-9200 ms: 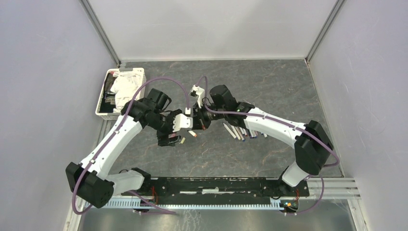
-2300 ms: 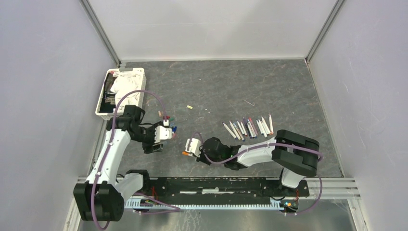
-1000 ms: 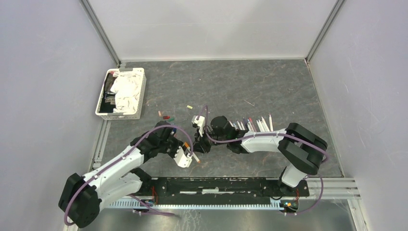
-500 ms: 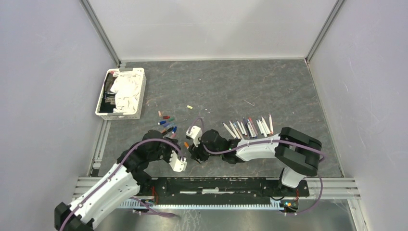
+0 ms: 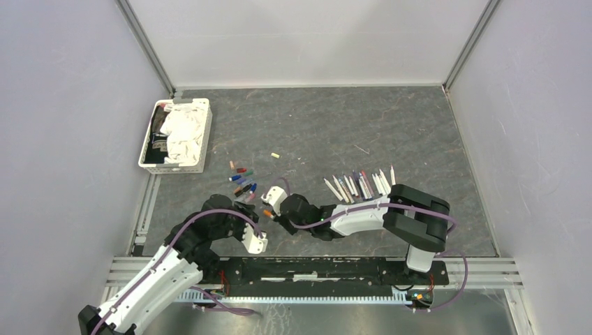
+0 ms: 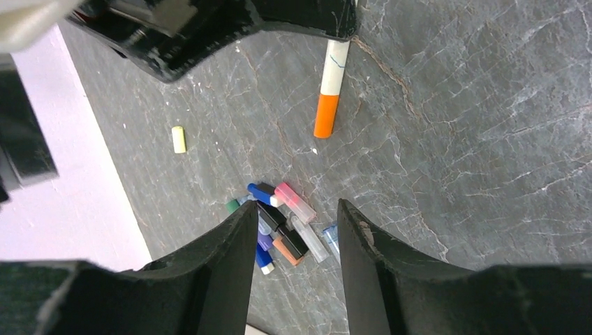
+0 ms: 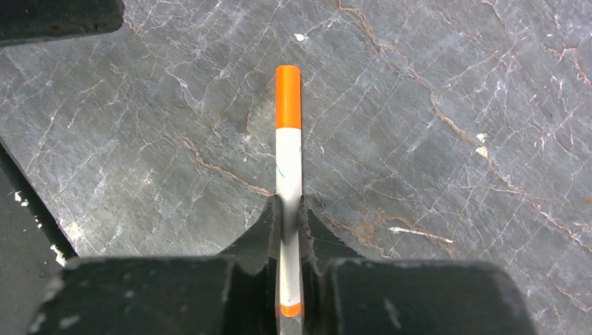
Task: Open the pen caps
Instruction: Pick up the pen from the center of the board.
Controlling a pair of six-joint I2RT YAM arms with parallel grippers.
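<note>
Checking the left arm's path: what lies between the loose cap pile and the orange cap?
Bare table between cap pile and orange cap, seen in the left wrist view.

The right fingers (image 7: pixel 267 229) pinch a white pen (image 7: pixel 288 167), its orange cap (image 7: pixel 287 96) on over the grey table (image 7: pixel 433 139)

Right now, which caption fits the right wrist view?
Right gripper holding a white pen by the barrel, orange cap on, grey table behind.
</note>
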